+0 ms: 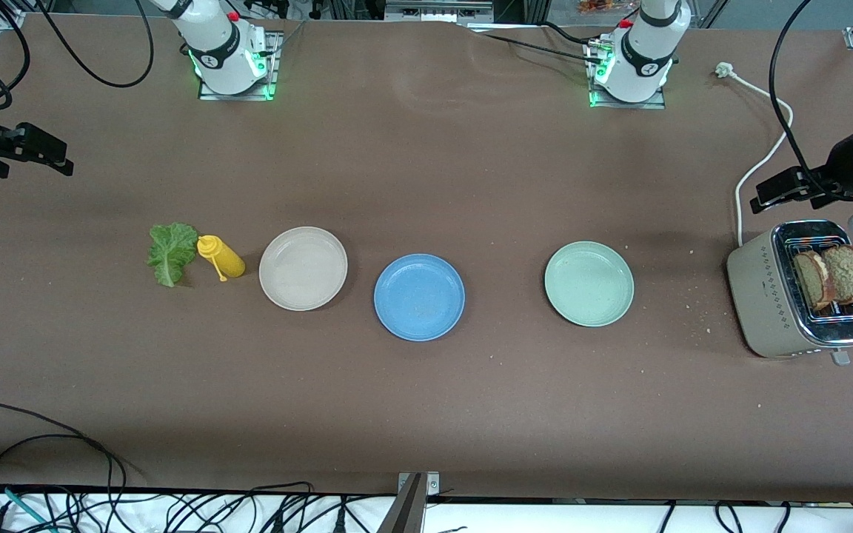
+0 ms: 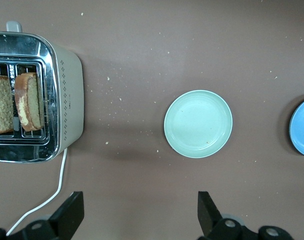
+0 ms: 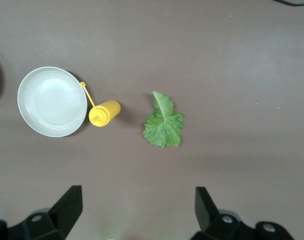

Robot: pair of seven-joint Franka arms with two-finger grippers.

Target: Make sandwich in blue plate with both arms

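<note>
The blue plate (image 1: pixel 419 297) lies empty in the middle of the table; its edge shows in the left wrist view (image 2: pixel 303 127). Two brown toast slices (image 1: pixel 834 277) stand in the toaster's slots (image 2: pixel 28 101). A ruffled green lettuce leaf (image 1: pixel 172 252) lies flat toward the right arm's end (image 3: pixel 163 122). My left gripper (image 1: pixel 771 194) hangs open in the air beside the toaster, with nothing between its fingers (image 2: pixel 140 202). My right gripper (image 1: pixel 52 155) hangs open over bare table at the other end, and it holds nothing (image 3: pixel 138 197).
A beige plate (image 1: pixel 303 268) and a pale green plate (image 1: pixel 589 283) flank the blue one, both empty. A yellow squeeze bottle (image 1: pixel 221 256) lies on its side between lettuce and beige plate. The beige toaster (image 1: pixel 763 292) has a white cord (image 1: pixel 763 155). Crumbs dot the table near it.
</note>
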